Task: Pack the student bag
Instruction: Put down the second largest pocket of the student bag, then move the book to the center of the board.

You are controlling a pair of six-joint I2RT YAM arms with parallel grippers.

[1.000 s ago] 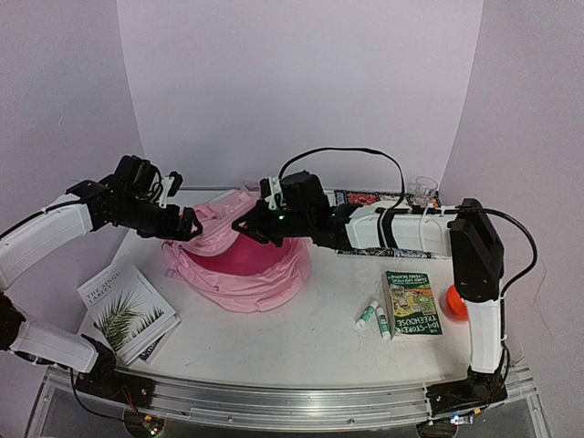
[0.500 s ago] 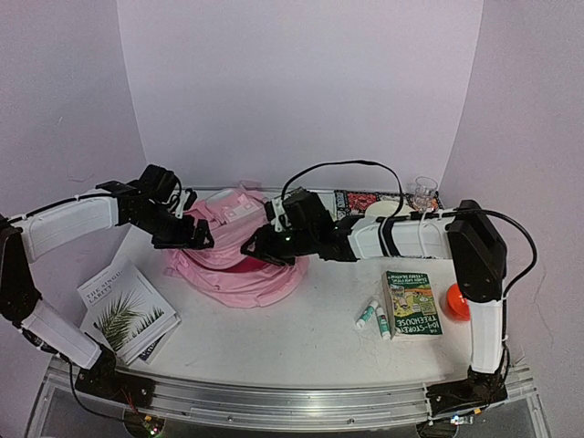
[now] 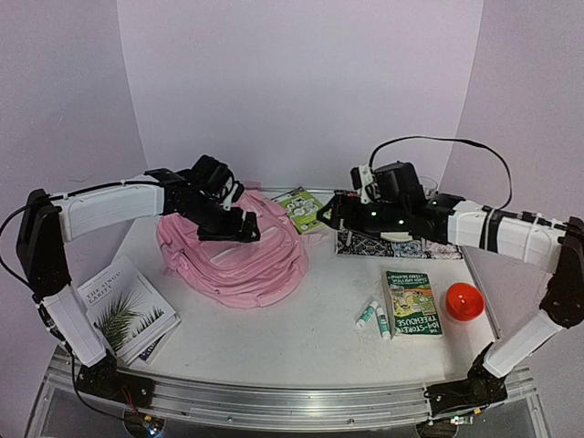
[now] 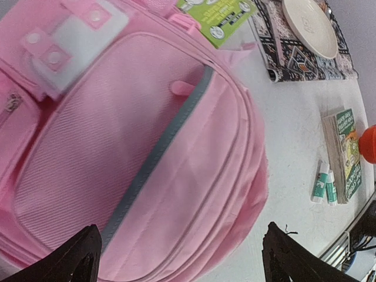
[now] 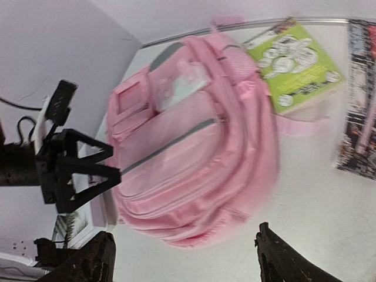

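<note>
- Left gripper point(image 3: 239, 228): hovers over the upper left part of the bag. Jaws spread wide, nothing between them.
- Student bag point(image 3: 239, 263): lies flat on the table point(image 3: 301, 351), left of centre, front pockets up.
  - Handling, as a judgement: soft fabric that sags and folds, with no stiff edge. It will probably drape and shift if lifted from one point, and the smooth panels may slip between the fingers.
  - Hold points: pinch a doubled seam beside the grey zip track point(image 4: 154, 154), or take the small pink pull tab point(image 4: 182, 87). A strap or the top loop by the pale patches point(image 4: 70, 36) suits lifting.
  - The zip appears closed. Expect one gripper to pin the fabric while the other draws the tab.
- Green book point(image 3: 301, 208): just beside the bag's top edge.
- Right gripper point(image 3: 330, 217): well apart from the bag, over the patterned mat point(image 3: 388, 246). Fingers released and empty.
</note>
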